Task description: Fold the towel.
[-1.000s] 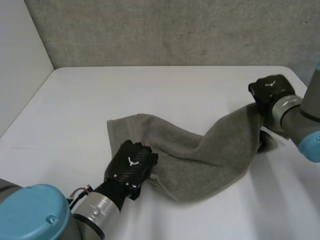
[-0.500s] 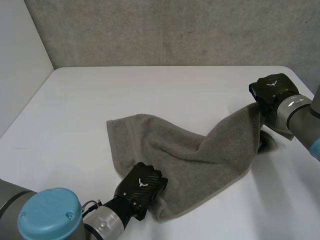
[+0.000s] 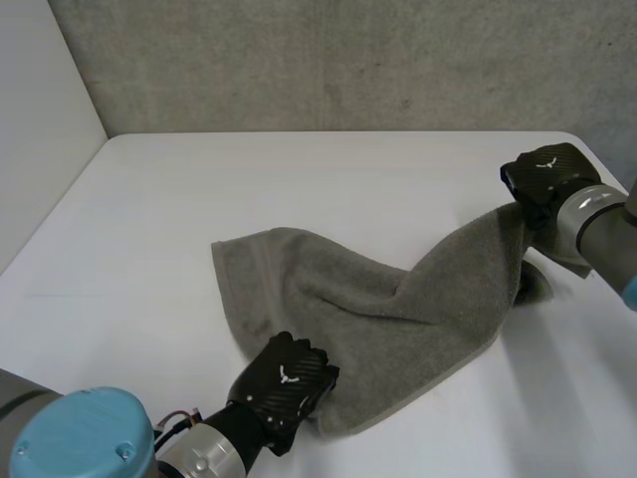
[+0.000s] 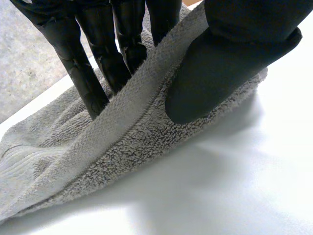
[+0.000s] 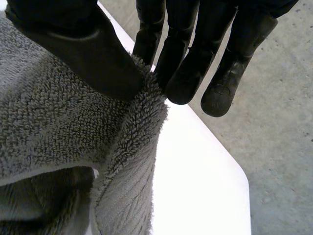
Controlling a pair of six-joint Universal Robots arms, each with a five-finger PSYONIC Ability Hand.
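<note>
Head view: the grey towel (image 3: 398, 309) lies rumpled across the white table (image 3: 149, 219), its left part flat and its right end raised off the surface; the left hand (image 3: 284, 383) sits at the towel's near edge; the right hand (image 3: 545, 179) is at the towel's far right end and holds it lifted; a bit of cloth below that end is partly hidden behind the right arm (image 3: 597, 224), which is cut off at the picture's edge. Left wrist view: the fingers (image 4: 93, 73) lie on one side of the towel's hemmed edge and the thumb (image 4: 220, 73) on the other, pinching the cloth between them; the fingertips are sunk out of sight behind the fold. Right wrist view: this hand's thumb presses a fold of the towel's edge against its fingers, so it grips the cloth as well.
</note>
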